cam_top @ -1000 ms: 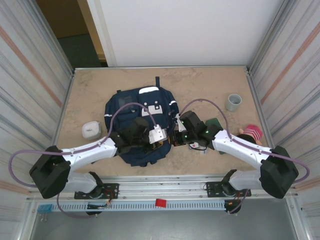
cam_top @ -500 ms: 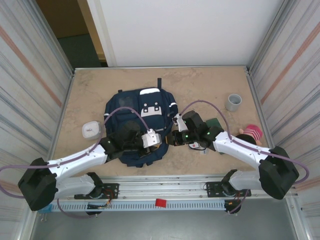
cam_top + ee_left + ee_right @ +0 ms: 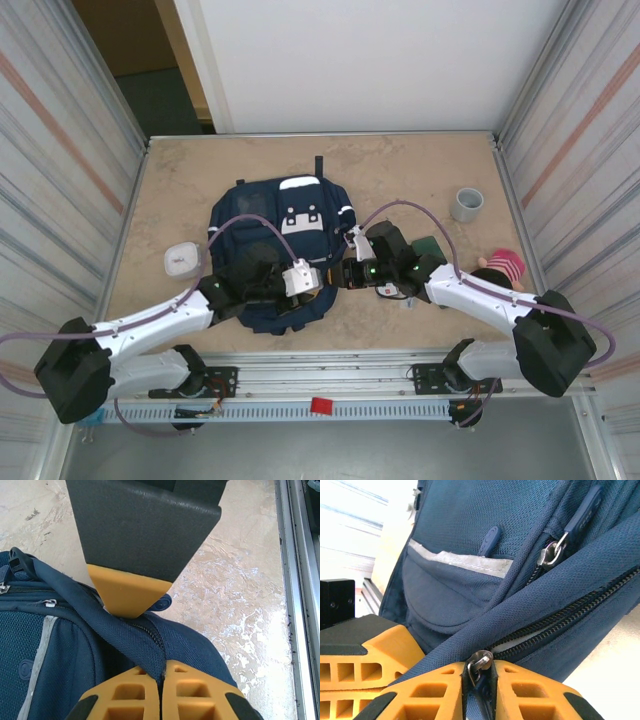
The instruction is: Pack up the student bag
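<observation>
Two grips share one seam of the large navy blue fabric student bag (image 3: 250, 215), which lies flat on the table with the near part of its right edge at the two sets of jaws. The left gripper (image 3: 161, 675) has its jaws pressed fully together on a fold of the bag's cloth, and the dark zip line runs straight into the slot between them. The right gripper (image 3: 479, 675) stands almost closed. The small silver metal zip slider (image 3: 480, 661) sits in the narrow slot that is left, touching both sides. Black zip teeth run away ahead of these jaws, up and to their right, and look slightly parted just beyond the slider. The step in hand is probably opening the main compartment, with nothing packed yet. The next move calls for the left jaws to anchor the cloth while the right draws the slider along the track, in line with the teeth, so the thin metal does not slip out.
</observation>
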{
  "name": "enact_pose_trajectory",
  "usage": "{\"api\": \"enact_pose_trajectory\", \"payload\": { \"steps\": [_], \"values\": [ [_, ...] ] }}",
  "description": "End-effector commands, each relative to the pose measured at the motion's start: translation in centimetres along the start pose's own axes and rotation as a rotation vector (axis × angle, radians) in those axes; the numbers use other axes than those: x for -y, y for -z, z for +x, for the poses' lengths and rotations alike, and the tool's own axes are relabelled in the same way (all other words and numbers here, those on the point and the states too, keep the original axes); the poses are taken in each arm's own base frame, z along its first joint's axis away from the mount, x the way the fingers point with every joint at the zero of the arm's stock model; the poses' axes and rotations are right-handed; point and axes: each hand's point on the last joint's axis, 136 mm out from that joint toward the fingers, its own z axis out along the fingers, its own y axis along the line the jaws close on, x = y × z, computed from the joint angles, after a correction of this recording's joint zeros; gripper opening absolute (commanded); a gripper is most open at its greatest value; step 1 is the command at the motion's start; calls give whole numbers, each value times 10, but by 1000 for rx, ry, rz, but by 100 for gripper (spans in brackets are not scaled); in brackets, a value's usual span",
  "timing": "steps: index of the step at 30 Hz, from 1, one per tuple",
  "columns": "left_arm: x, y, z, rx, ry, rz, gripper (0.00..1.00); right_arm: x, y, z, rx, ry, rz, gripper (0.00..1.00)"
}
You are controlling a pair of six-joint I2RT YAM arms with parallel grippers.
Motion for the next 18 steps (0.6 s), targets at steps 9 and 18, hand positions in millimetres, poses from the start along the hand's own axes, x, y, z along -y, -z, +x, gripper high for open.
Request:
{"api": "enact_pose_trajectory", "payload": {
  "steps": [9, 18],
  "values": [
    [-7, 14, -37, 145, -62, -38, 0, 12, -4, 9, -42, 46, 94, 20],
    [-8, 17, -33, 127, -70, -46, 0, 45, 13, -2, 0, 3, 246, 2]
  ]
}}
